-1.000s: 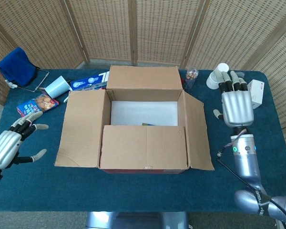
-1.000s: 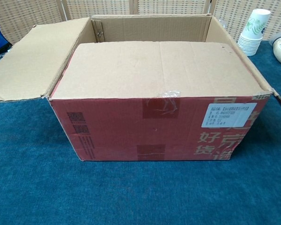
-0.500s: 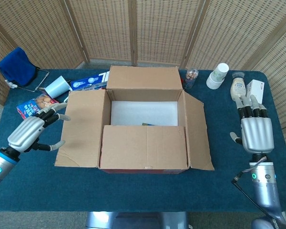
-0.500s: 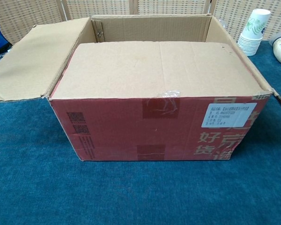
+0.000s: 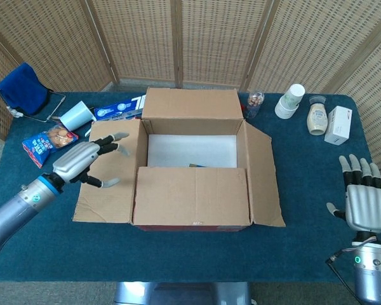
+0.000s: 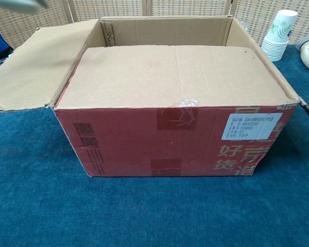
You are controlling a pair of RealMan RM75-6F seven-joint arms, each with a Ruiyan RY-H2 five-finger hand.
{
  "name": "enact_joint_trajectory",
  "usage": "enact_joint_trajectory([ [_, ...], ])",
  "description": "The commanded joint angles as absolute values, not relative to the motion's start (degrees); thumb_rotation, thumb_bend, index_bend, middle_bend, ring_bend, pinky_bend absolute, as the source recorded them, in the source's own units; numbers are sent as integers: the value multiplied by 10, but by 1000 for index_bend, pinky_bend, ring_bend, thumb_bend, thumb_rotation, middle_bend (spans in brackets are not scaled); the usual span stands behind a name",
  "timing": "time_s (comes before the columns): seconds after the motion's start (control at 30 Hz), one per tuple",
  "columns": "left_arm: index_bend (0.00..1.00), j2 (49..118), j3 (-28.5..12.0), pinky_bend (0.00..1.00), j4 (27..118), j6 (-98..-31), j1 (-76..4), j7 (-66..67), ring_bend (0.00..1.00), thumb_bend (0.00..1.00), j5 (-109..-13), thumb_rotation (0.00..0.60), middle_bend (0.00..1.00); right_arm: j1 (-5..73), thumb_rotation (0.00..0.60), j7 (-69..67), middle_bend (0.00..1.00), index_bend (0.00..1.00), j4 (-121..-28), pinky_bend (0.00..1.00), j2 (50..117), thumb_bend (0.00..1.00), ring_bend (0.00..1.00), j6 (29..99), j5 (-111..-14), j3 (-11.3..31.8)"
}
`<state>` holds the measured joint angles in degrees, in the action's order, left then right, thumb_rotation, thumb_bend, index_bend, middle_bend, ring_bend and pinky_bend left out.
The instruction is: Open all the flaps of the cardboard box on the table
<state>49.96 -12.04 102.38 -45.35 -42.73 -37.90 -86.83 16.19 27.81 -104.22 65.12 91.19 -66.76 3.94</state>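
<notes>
Showing the cardboard box (image 5: 193,171) at frame centre, near flap (image 5: 192,196) folded shut; left hand (image 5: 82,162) spread empty centre-left, right hand (image 5: 362,203) spread empty lower right.

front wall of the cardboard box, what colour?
Red, with a white label; the cardboard box's front wall shows best in chest view.
</notes>
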Motion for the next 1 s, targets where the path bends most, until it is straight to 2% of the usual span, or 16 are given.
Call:
enact_joint_trajectory([
  [0.03,301,520,-132,205,1009,-433,-454,-396,123,105,-854,512,80,149,600,263,47,0,-1030,85,658,15,0,913,-678,33],
  [0.47,295,544,-155,184,998,-372,-509,-374,107,103,-781,510,94,121,600,218,47,0,-998,85,666,20,0,888,-670,40],
  [0.8,285,538,-175,184,1003,-314,-556,-321,110,105,-697,498,177,101,600,186,47,2,-990,78,659,20,0,887,-683,50],
  [1.0,274,551,-178,192,998,-285,-590,-283,116,105,-645,496,197,98,600,154,47,73,-976,63,656,3,0,895,-746,43],
])
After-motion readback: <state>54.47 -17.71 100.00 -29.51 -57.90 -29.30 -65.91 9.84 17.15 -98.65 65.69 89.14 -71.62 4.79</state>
